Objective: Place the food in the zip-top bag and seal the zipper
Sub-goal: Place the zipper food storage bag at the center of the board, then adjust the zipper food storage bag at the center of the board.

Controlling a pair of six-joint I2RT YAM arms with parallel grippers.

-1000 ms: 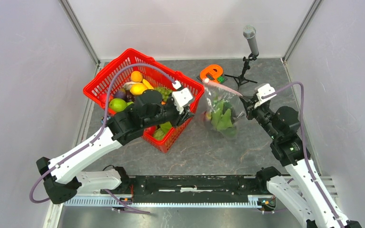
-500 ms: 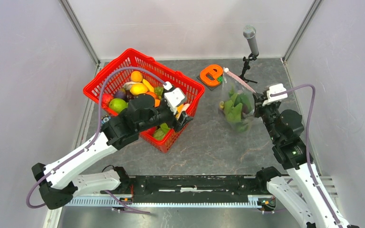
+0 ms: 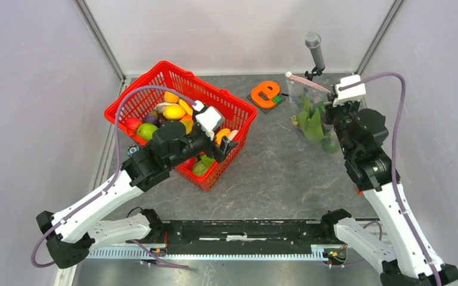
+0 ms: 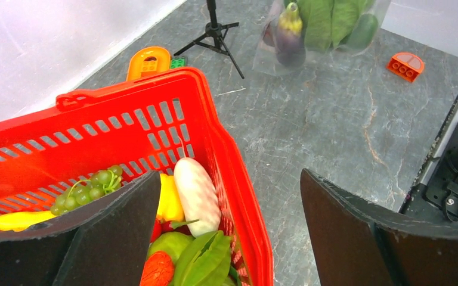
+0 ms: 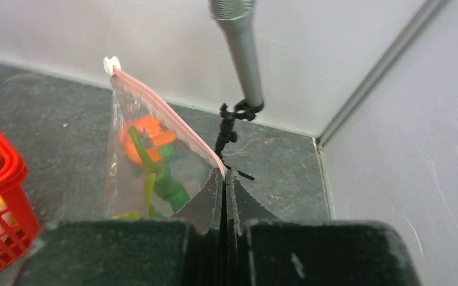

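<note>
The right arm's fingers [image 5: 206, 202] are clamped together on one end of the zipper [image 5: 167, 119]. Its strip runs up and leftward from them, and the zip-top bag [image 3: 316, 128] hangs below it with green food [image 4: 325, 21] inside. The left arm's fingers [image 4: 113, 226] stand wide apart and empty over the red basket [image 4: 238, 179] — well apart from the bag, which lies ahead and to their right.

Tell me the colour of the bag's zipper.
Pale pink zipper, clearest in the right wrist view.

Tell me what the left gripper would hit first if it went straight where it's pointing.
Likely the red basket rim, centred between the open fingers of the left gripper; depth is unclear.
</note>
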